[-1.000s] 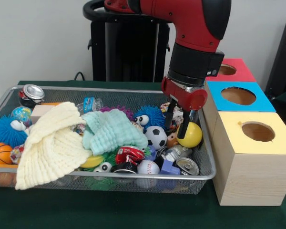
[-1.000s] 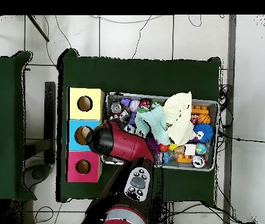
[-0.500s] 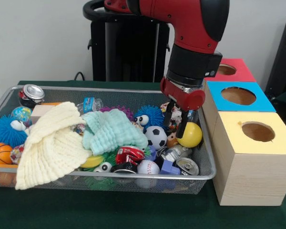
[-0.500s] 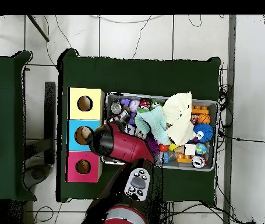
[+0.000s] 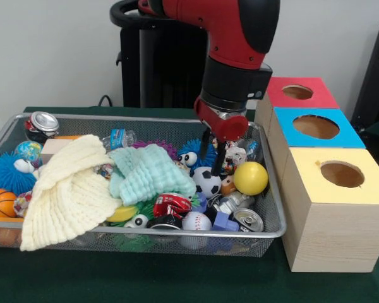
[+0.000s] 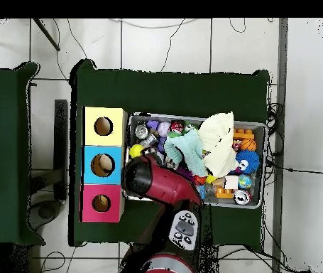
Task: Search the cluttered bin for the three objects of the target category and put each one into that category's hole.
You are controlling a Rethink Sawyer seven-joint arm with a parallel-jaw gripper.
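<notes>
Shifted away from the boxes since the earlier frame, the arm [image 5: 230, 50] now hangs over the bin's right part, and the yellow ball [image 5: 251, 178] it stood beside lies uncovered. Green-clothed tabletop [image 5: 177, 281] carries a wire-mesh bin [image 5: 177, 235] with three wooden boxes touching its end: yellow-topped box [image 5: 338, 208], blue-topped box [image 5: 316, 129], red-topped box [image 5: 298, 93], each with one round hole. Cream knitted cloth [image 5: 66, 189] and mint cloth [image 5: 148, 172] drape over the clutter. The tool [image 5: 211, 150] hangs released, holding nothing, just above the soccer ball [image 5: 207, 181]. Near the bin's front rim lie a baseball [image 5: 196, 221] and a can [image 5: 248, 219].
</notes>
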